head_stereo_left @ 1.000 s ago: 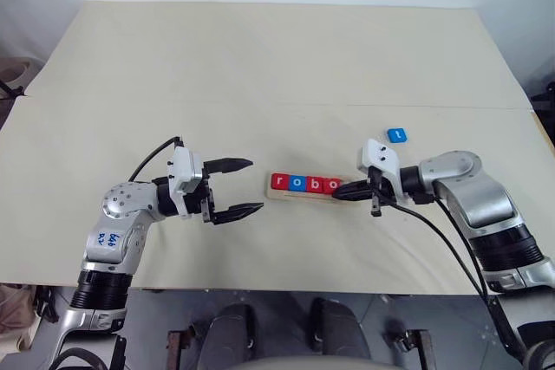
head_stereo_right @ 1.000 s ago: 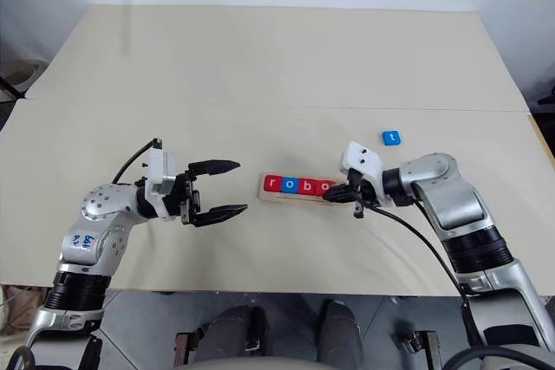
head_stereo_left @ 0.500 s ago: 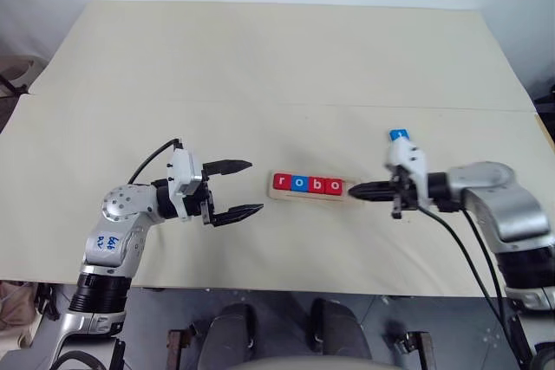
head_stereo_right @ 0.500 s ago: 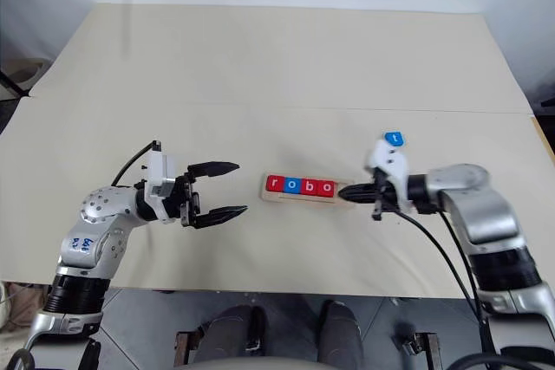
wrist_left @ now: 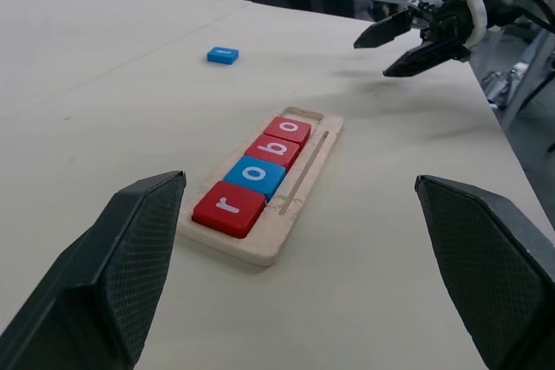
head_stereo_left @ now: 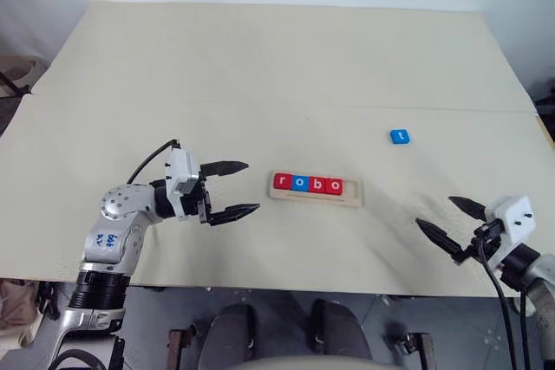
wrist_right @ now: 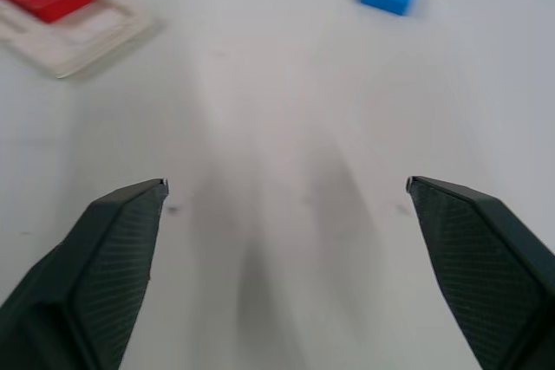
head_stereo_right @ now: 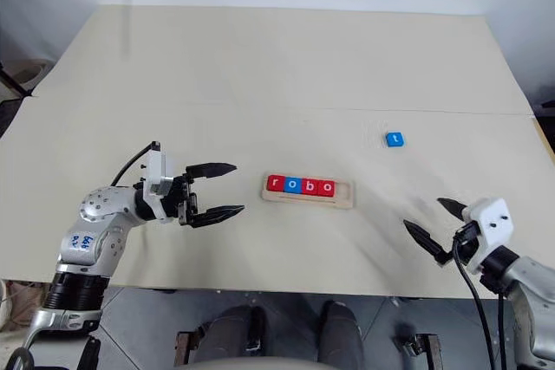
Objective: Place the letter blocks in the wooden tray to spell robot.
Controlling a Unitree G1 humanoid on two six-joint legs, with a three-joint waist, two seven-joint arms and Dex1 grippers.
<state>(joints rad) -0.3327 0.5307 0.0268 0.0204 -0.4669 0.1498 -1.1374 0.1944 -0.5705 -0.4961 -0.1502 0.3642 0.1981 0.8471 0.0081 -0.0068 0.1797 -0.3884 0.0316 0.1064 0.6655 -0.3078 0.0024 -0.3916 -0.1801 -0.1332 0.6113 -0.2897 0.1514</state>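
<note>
The wooden tray (head_stereo_left: 316, 189) lay near the middle of the pale surface (head_stereo_left: 260, 67), holding four letter blocks (head_stereo_left: 307, 184) in a row that read r, o, b, o in red, blue, red, red, with the slot at its right end unfilled. The blue t block (head_stereo_left: 399, 136) lay by itself on the surface, well apart from the tray toward the far right. The left pincer (head_stereo_left: 234, 188) hovered spread and holding nothing just left of the tray, and the right pincer (head_stereo_left: 451, 223) hung spread and holding nothing near the surface's right front edge.

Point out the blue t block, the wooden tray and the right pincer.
blue t block (head_stereo_left: 399, 136), left eye view, top face.
wooden tray (head_stereo_left: 353, 192), left eye view, empty right end.
right pincer (head_stereo_left: 449, 223), left eye view, between fingertips.
</note>
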